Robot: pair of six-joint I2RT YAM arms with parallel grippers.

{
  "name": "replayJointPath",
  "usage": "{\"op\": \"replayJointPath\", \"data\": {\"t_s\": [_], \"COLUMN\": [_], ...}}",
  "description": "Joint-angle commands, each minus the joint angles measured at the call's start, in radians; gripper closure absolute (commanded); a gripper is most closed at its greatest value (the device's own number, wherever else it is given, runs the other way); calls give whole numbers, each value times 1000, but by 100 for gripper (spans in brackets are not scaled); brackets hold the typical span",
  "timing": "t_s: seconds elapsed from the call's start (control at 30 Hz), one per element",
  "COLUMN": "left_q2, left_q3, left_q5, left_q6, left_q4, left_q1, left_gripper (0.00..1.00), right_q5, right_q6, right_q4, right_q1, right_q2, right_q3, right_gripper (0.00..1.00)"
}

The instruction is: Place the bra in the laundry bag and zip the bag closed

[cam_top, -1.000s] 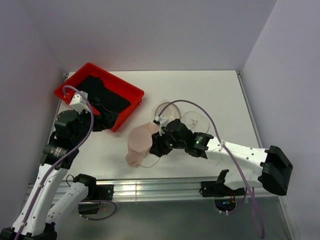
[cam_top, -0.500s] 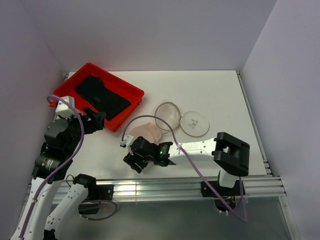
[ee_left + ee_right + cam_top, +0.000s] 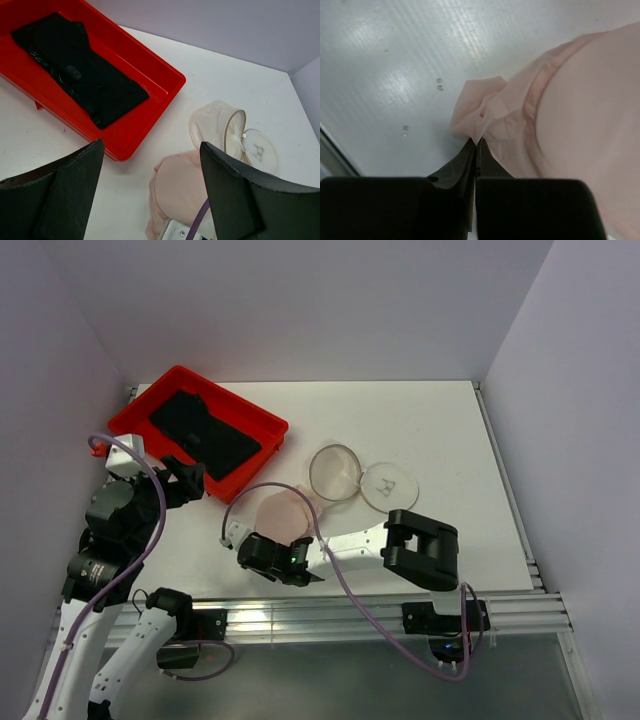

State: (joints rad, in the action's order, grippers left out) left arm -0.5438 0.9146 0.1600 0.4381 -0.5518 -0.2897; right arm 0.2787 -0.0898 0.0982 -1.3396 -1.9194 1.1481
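The white table (image 3: 440, 430) carried a red tray (image 3: 247, 474) at its far left, with a black cloth (image 3: 205, 432) lying inside. The bra (image 3: 283, 515) lay near the front edge, just beside the open laundry bag (image 3: 335, 470). The right end effector (image 3: 476, 144) was pinched tight on a fold at the bra's edge. The left end effector (image 3: 150, 150) hung with its fingers spread wide near the tray, holding nothing.

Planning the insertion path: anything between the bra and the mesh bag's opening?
Nothing visible. The pale pink fabric bra lies right beside the round white mesh laundry bag, one edge pinched in the right gripper. The red plastic tray sits off to the left, outside that path.
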Motion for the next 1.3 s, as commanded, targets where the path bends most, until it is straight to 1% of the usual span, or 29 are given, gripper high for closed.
{"op": "replayJointPath", "data": {"t_s": [0.0, 0.03, 0.07, 0.13, 0.17, 0.23, 0.27, 0.3, 0.37, 0.4, 0.43, 0.47, 0.5, 0.57, 0.6, 0.67, 0.73, 0.8, 0.93, 1.07, 1.27], "left_q2": [15, 15, 16, 16, 18, 18, 19, 19, 27, 44, 53, 61, 73, 77, 81, 81, 82, 84, 73, 59, 28], "left_q3": [-16, -20, -25, -42, -49, -69, -77, -88, -98, -103, -108, -106, -102, -79, -71, -66, -66, -75, -95, -129, -149], "left_q5": [12, 6, -8, -37, -89, -151, -237, -290, -373, -449, -483, -517, -583, -631, -666, -707, -749, -757, -775, -816, -795], "left_q6": [-13, -9, -7, 1, 1, 1, -1, -9, -18, -19, -21, -25, -27, -35, -36, -36, -30, -13, 30, 63, 37], "left_q4": [15, 18, 19, 39, 50, 96, 111, 130, 187, 206, 248, 262, 273, 276, 274, 274, 277, 285, 312, 365, 334], "left_q1": [0, 0, 0, 0, 0, 0, 1, 0, 0, 0, 0, 0, 0, 0, 0, 0, 0, 0, 0, 0, 0], "left_gripper": [16, 16, 16, 16, 16, 15, 14, 14, 13, 12, 10, 7, 6, 3, 2, 1, 1, 1, 1, 1, 1], "right_q5": [177, 194, 203, 200, 186, 174, 157, 102, 47, -29, -71, -117, -219, -272, -326, -366, -420, -447, -470, -454, -415], "right_q6": [-2, -2, 1, 25, 36, 79, 111, 133, 147, 153, 151, 141, 139, 127, 119, 93, 64, 59, 36, 36, 50], "right_q4": [-17, -31, -64, -93, -94, -92, -75, -52, 24, 50, 87, 104, 126, 169, 179, 199, 244, 279, 299, 285, 268], "right_q1": [-18, -21, -21, -20, -20, -13, -7, 2, 43, 60, 78, 123, 147, 209, 224, 270, 287, 292, 290, 290, 295], "right_q2": [54, 86, 167, 265, 369, 466, 549, 586, 669, 692, 709, 736, 746, 758, 760, 755, 744, 718, 698, 714, 735], "right_q3": [6, -8, -23, -60, -71, -68, -54, -18, 48, 71, 90, 129, 149, 198, 214, 258, 295, 350, 364, 332, 318], "right_gripper": [100, 100, 100, 100, 100, 100, 100, 100, 100, 100, 100, 100, 100, 100, 100, 100, 100, 100, 100, 100, 100]}}
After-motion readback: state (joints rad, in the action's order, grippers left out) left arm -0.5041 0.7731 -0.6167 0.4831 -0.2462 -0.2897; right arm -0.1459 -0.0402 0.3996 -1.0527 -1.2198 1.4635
